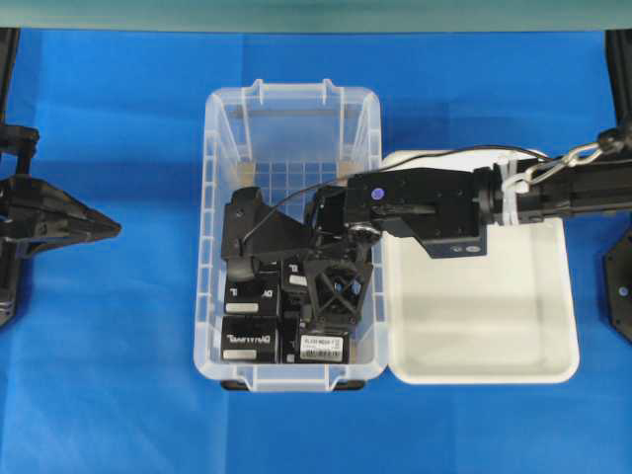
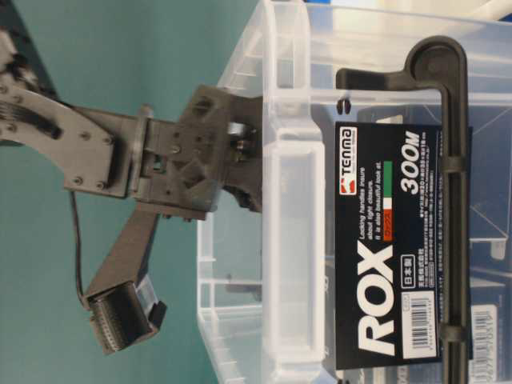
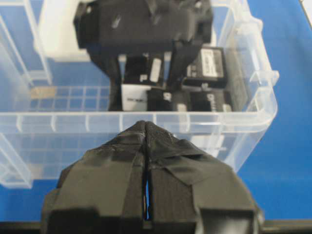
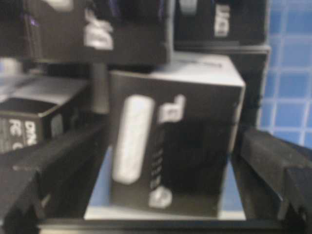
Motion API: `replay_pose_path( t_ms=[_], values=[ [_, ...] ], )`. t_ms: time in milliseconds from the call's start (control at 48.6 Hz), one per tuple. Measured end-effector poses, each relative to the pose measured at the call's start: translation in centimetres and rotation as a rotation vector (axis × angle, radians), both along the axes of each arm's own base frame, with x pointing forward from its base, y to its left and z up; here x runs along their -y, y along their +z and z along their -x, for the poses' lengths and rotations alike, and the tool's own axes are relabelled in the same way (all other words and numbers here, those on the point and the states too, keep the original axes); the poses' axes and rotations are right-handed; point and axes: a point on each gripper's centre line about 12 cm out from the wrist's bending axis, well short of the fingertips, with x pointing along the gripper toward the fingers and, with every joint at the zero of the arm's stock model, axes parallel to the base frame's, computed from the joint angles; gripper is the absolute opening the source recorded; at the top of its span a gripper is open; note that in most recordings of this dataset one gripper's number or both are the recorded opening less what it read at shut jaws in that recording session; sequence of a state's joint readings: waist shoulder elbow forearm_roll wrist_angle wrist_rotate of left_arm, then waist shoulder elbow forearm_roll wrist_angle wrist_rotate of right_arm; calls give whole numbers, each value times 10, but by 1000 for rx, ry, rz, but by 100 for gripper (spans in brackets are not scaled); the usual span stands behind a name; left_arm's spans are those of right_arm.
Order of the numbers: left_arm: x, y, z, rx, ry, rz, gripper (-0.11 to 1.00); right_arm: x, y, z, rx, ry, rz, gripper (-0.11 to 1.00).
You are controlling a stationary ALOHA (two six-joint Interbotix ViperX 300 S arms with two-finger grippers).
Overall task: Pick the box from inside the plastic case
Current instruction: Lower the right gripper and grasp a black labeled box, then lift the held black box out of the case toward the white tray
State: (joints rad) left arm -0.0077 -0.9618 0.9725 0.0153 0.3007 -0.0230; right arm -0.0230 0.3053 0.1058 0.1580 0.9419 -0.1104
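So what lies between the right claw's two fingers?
One black box stands between the open right claw's fingers; contact is unclear. The right wrist view shows it.

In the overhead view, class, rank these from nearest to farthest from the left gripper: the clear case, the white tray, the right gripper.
1. Clear case: just to the side of the left gripper, its wall closest.
2. Right gripper: inside the case, over the boxes.
3. White tray: beyond the case, on its far side.
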Motion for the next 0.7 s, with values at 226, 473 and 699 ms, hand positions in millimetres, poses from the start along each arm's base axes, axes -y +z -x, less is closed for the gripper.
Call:
replay_pose_path(
  t_ms=[226, 473, 699],
  values=[
    [0, -1, 0, -2, 0, 2, -4, -3, 0, 0, -2, 3, -2, 67],
    [0, 0, 0, 2, 0, 2, -4, 1, 7, -7, 19, -11, -2, 64],
    [0, 1, 1, 3, 0, 2, -4, 20, 33, -9, 23, -41, -7, 64]
  ],
)
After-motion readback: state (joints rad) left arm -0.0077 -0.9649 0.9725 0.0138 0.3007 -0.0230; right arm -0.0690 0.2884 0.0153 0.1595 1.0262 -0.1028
